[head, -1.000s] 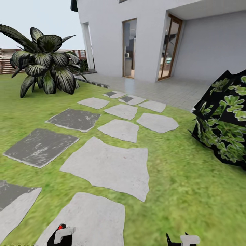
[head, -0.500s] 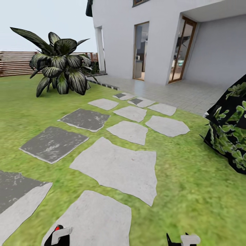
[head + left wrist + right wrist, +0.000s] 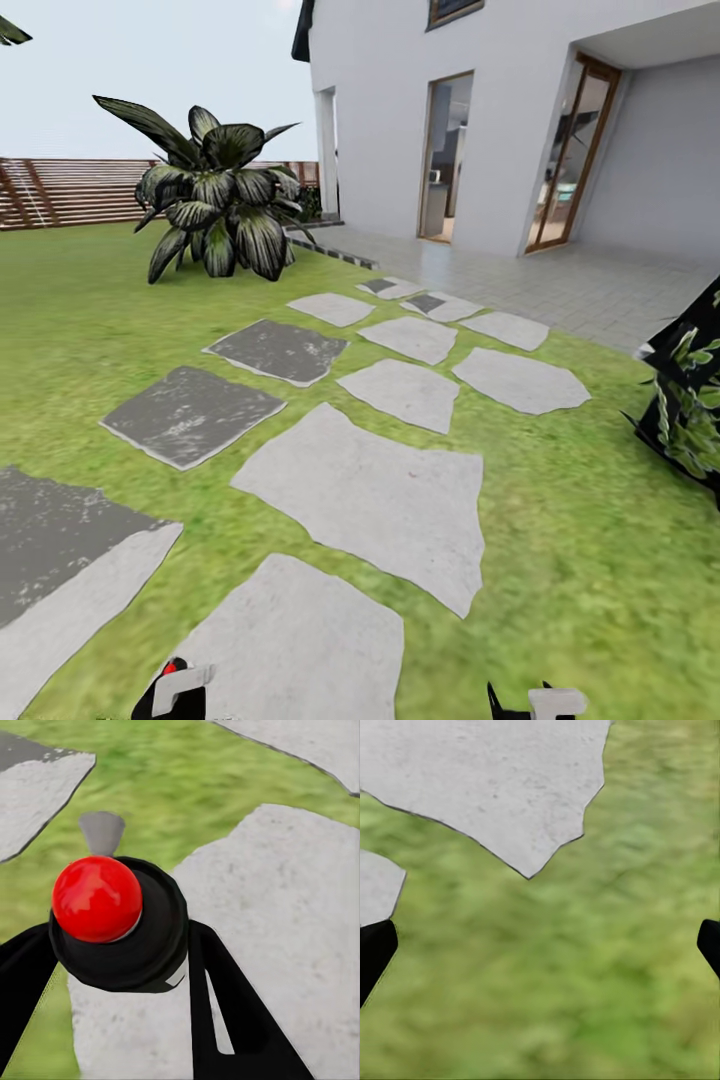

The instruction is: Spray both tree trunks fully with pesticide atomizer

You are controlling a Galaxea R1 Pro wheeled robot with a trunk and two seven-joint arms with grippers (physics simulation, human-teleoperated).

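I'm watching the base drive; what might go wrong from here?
The left claw grips the black atomizer with a red ball top; jolts over the grey stepping stones might loosen it. The dark leafy bush lies close on the right and may catch the open right claw.

1. No text, label, brand, number or sign can be read in any of the views.
2. The white house wall, the wooden fence and the stepping stones are seen bare of lettering.
3. Only a small white patch is borne by the red-topped black object in the left wrist view.
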